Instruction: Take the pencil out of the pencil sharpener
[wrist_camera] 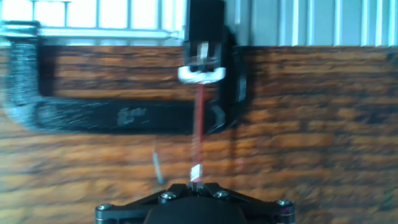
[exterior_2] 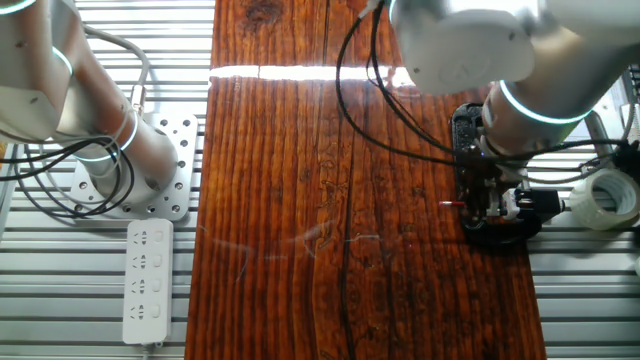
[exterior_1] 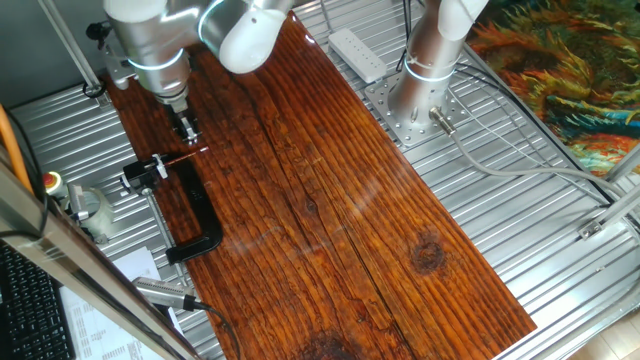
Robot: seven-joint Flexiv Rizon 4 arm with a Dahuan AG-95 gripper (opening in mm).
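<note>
In the hand view the thin dark-red pencil (wrist_camera: 198, 127) runs straight from the black-and-silver pencil sharpener (wrist_camera: 202, 61) down to my gripper (wrist_camera: 196, 182). Its far end still sits in the sharpener's mouth. My fingers are clear of the pencil's pale near end. The sharpener is held in the jaw of a large black C-clamp (wrist_camera: 112, 115). In one fixed view my gripper (exterior_1: 188, 132) hangs over the pencil (exterior_1: 185, 155), with the sharpener (exterior_1: 145, 172) to its left. In the other fixed view my gripper (exterior_2: 478, 200) hides most of the pencil; only its tip (exterior_2: 451, 205) shows.
The clamp (exterior_1: 200, 215) lies on the wooden board (exterior_1: 330, 200) near its left edge. A white power strip (exterior_1: 357, 52) and a second arm's base (exterior_1: 420, 95) stand on the metal table beyond the board. A white tape roll (exterior_2: 605, 200) sits next to the clamp.
</note>
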